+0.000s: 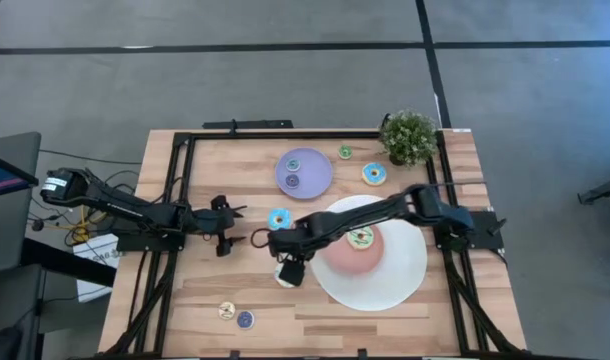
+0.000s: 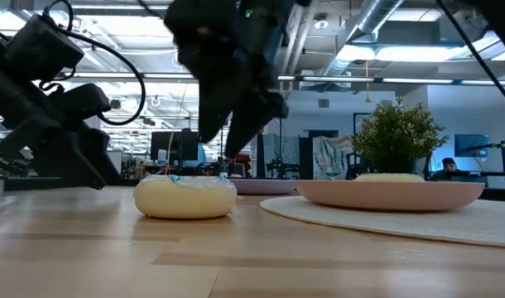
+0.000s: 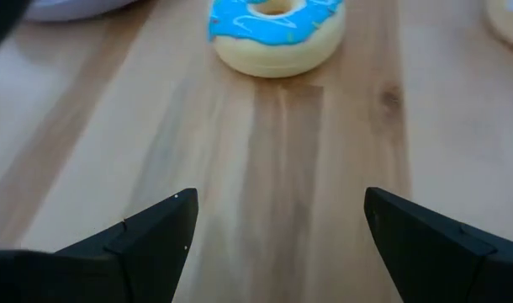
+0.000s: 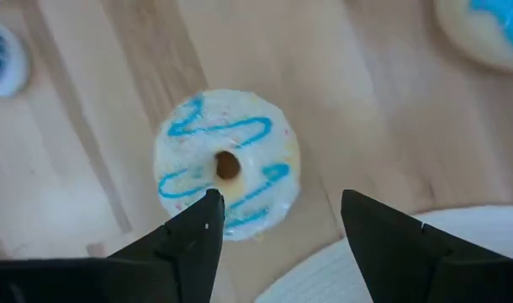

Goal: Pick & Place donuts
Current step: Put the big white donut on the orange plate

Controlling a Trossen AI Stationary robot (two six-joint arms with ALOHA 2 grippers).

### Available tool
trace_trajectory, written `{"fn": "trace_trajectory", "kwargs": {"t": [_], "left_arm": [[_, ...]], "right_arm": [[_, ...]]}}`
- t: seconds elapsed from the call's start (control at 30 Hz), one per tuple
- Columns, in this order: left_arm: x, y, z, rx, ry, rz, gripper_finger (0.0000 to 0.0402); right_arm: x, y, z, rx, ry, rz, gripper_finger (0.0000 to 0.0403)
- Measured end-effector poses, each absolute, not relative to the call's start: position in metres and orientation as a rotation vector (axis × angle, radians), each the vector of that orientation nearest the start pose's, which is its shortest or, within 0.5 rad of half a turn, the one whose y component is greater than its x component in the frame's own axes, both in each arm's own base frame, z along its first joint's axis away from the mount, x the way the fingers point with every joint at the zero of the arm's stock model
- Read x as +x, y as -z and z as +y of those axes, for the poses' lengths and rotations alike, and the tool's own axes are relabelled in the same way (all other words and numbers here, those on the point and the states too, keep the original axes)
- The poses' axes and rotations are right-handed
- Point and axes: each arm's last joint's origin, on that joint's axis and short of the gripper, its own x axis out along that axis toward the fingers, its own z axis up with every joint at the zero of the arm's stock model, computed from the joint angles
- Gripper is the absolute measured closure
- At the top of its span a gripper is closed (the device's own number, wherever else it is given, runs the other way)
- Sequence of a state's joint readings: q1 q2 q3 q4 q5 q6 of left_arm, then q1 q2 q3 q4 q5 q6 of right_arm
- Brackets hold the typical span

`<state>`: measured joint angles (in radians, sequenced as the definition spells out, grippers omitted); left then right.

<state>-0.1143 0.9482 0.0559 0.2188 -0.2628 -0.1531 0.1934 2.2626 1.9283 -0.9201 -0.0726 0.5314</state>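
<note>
Wooden table [image 1: 185,310] w/ black frame carries everything. Big white plate [image 1: 405,285] w/ pink centre sits on the right half, a yellow-green striped donut [image 1: 360,238] on the pink part. R arm reaches across it toward the table's middle; right gripper [image 1: 285,262] hangs above a cream donut [image 4: 227,164] w/ blue squiggles, fingers spread apart and holding nothing (donut lies flat on the wood just beside the plate's edge). L arm lies low on the left side, left gripper [image 1: 247,238] pointing at a blue donut [image 1: 279,218] just ahead, fingers wide, empty. Potted plant [image 1: 408,138] at the far right corner. Lavender plate [image 1: 304,172] nearby holds two tiny donuts. Another blue donut [image 1: 374,173] betw. that plate and the plant, a tiny green one [image 1: 345,152] beside. Two tiny donuts [image 1: 235,314] near the front edge.
</note>
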Motion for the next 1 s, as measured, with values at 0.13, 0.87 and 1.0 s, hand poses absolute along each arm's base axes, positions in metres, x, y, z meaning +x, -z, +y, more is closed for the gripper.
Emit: {"fn": "trace_trajectory", "kwargs": {"t": [0.13, 0.87, 1.0], "left_arm": [[0.141, -0.105, -0.010, -0.070, -0.153, 0.656, 0.0068], [0.142, -0.106, -0.011, -0.055, -0.104, 0.643, 0.0068], [0.143, -0.106, -0.011, -0.041, -0.118, 0.640, 0.0068]], "right_arm": [[0.467, -0.180, 0.090, 0.408, 0.094, 1.303, 0.0172], [0.479, -0.146, 0.092, 0.402, 0.030, 1.317, 0.0188], [0.478, -0.146, 0.093, 0.393, 0.038, 1.318, 0.0230]]}}
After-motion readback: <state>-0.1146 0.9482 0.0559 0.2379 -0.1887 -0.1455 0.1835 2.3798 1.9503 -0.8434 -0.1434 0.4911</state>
